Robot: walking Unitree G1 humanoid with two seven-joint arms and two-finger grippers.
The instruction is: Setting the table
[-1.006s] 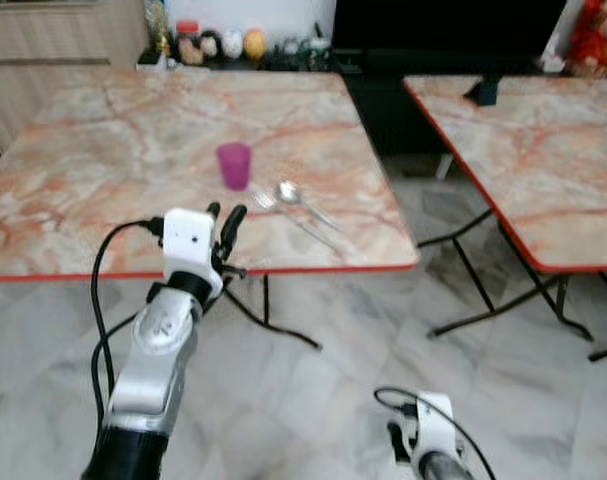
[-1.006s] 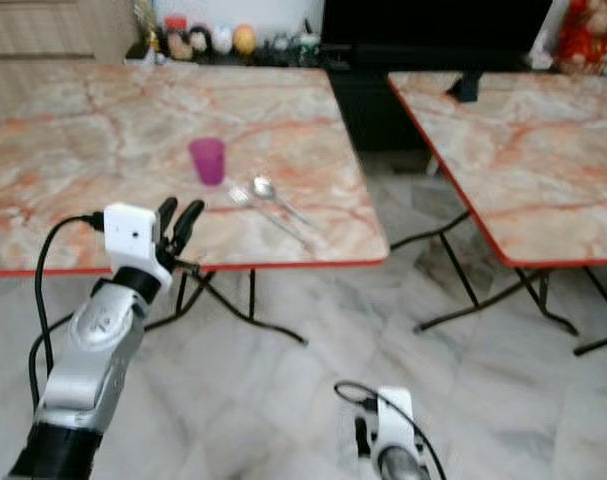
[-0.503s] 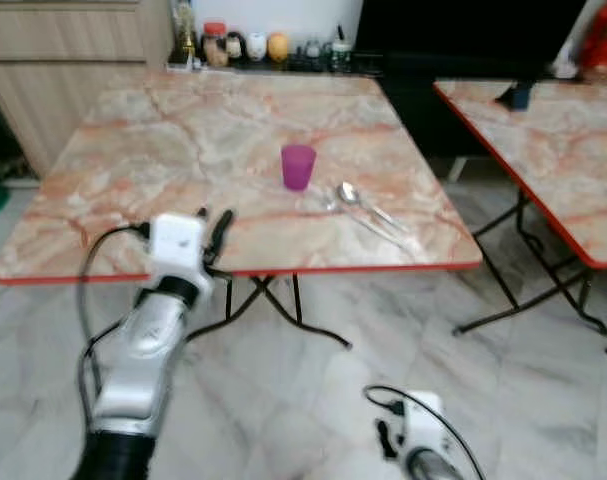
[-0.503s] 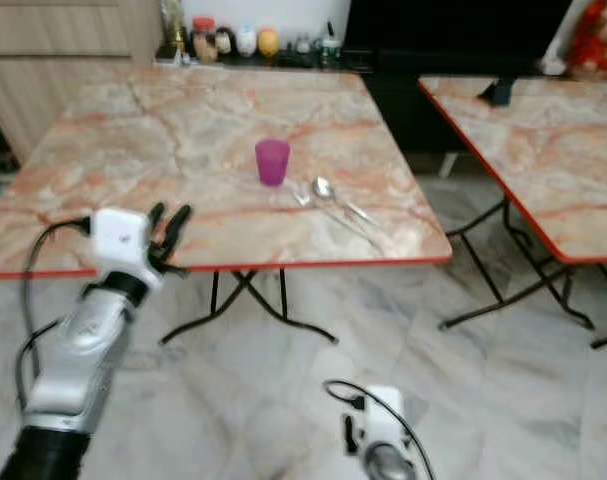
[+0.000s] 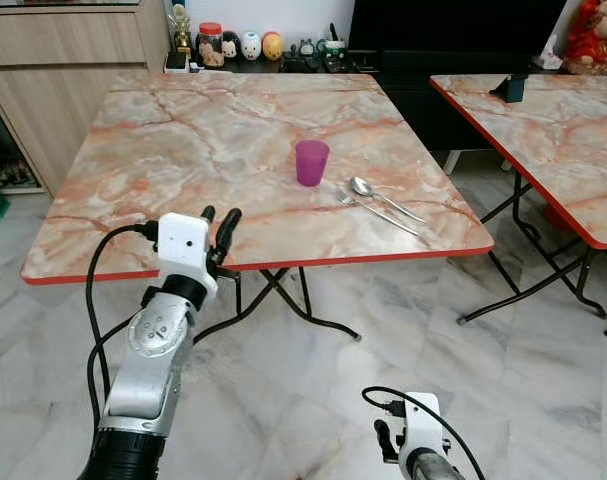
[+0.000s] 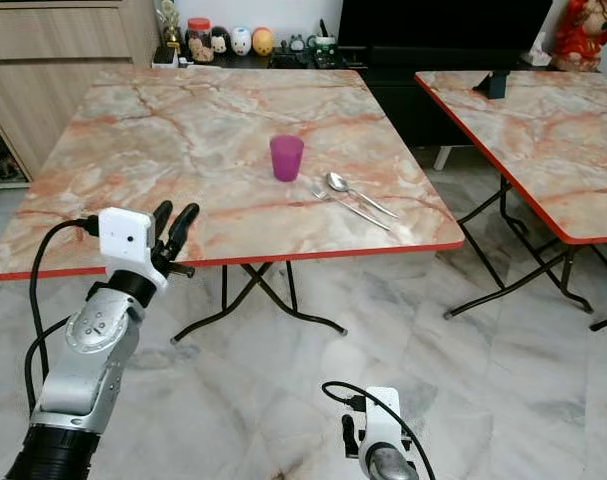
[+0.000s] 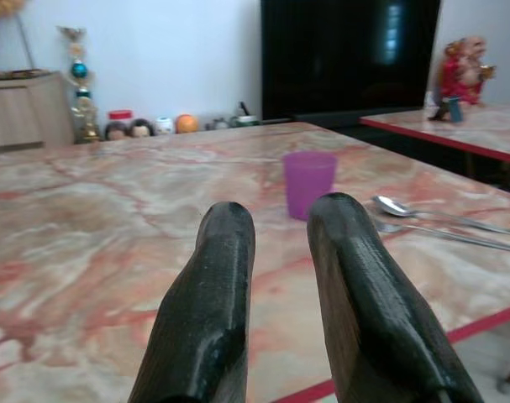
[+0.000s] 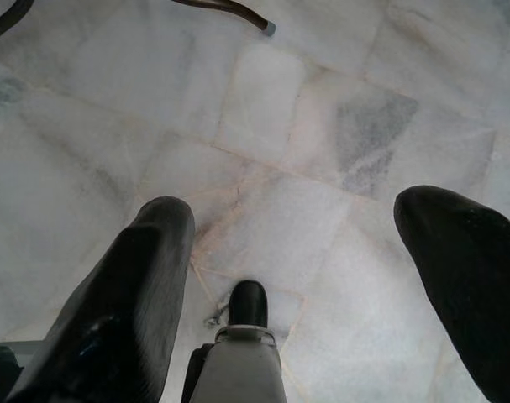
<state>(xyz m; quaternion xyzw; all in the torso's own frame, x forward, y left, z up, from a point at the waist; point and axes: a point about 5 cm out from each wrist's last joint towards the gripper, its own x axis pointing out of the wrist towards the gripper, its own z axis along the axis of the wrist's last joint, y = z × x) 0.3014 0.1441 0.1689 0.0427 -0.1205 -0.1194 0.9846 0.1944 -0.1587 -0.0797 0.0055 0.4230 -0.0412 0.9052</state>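
A purple cup stands upright on the marble table, towards its right side. Just right of the cup a spoon and a fork lie side by side. My left gripper is raised at the table's near red edge, left of the cup and well short of it. Its fingers point at the cup with only a narrow gap and hold nothing. My right gripper hangs low over the floor, wide open and empty.
A second marble table stands to the right, with a gap of tiled floor between the two. Small jars and figurines line the wall behind. A wooden cabinet is at the far left, and a dark TV unit at the back.
The whole picture has shifted and sharpened, so the camera moved. The cup, spoon and fork stay where they were. My left arm holds the same raised pose.
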